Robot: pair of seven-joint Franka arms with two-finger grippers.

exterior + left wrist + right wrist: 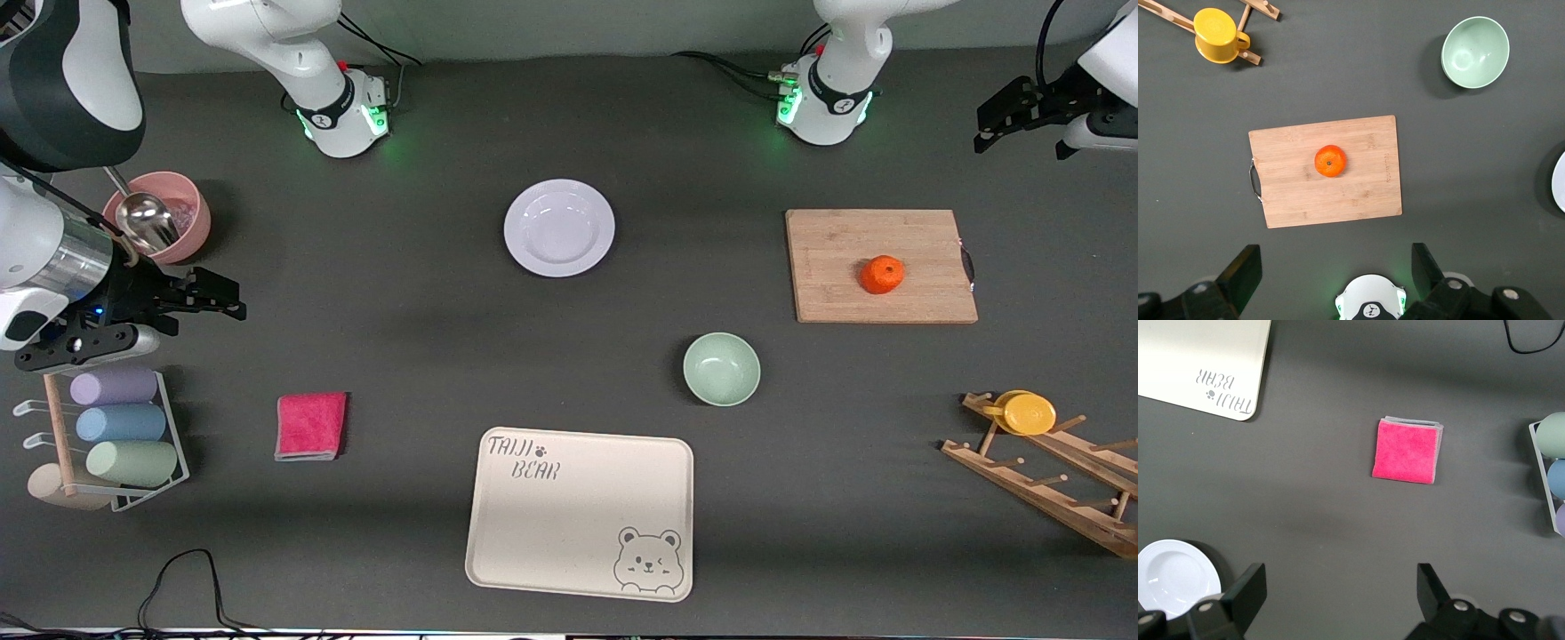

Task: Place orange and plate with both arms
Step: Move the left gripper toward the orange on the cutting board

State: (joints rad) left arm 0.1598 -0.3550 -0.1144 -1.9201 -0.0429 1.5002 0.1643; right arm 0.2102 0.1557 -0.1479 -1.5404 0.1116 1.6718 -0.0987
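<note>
The orange (882, 274) sits on the wooden cutting board (880, 265) toward the left arm's end of the table, and the plate (559, 228) lies bare on the table between the two arm bases, farther from your front camera than the green bowl (721, 368). The left wrist view shows you the orange's stem dot and only a sliver of the plate at its edge. The left gripper (1333, 273) hangs released over the table by the board, the right gripper (1341, 597) released over the table near the pink cloth (1407, 451), both cut off.
</note>
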